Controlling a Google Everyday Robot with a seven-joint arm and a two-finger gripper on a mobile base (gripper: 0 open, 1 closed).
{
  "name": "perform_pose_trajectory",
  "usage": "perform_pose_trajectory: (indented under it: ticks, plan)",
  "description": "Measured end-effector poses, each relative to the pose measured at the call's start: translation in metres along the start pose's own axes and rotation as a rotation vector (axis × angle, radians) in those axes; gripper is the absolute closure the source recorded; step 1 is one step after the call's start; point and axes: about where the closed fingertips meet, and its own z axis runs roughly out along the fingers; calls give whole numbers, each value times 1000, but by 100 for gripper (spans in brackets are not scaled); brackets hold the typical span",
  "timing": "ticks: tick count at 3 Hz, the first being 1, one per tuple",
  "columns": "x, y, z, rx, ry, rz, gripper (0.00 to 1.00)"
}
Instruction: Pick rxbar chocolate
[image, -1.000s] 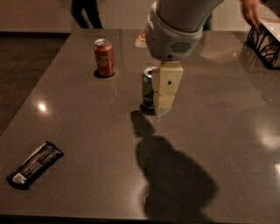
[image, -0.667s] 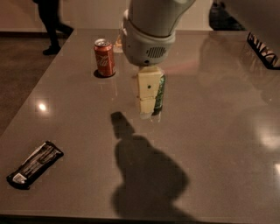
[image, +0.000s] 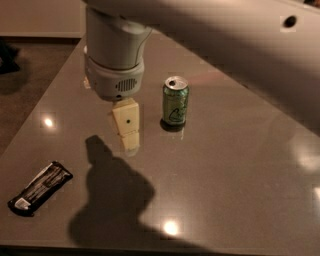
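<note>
Carefully steer your cream gripper (image: 126, 131), spread or closed I cannot tell, from mid grey bench (image: 240, 165) to the flat black foil-wrapped rxbar chocolate (image: 41, 187) near its front-left corner.

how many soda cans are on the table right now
1. The green can stands upright on the table, just right of the gripper, which hangs over the table's middle. The arm covers part of the far side, so another may be hidden.

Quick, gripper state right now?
Gripper: cannot be told. It hangs above the table, just left of the green can, apart from the rxbar at the near-left edge.
</note>
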Motion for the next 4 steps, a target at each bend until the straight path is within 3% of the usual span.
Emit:
perform_pose_trajectory:
  ticks: [2,3,4]
  plan:
    - [-69,8,66,-176,-64,-88,0]
    - [-92,11,84,-225,-95,-106,0]
    - [-114,15,93,-233,-132,-133,0]
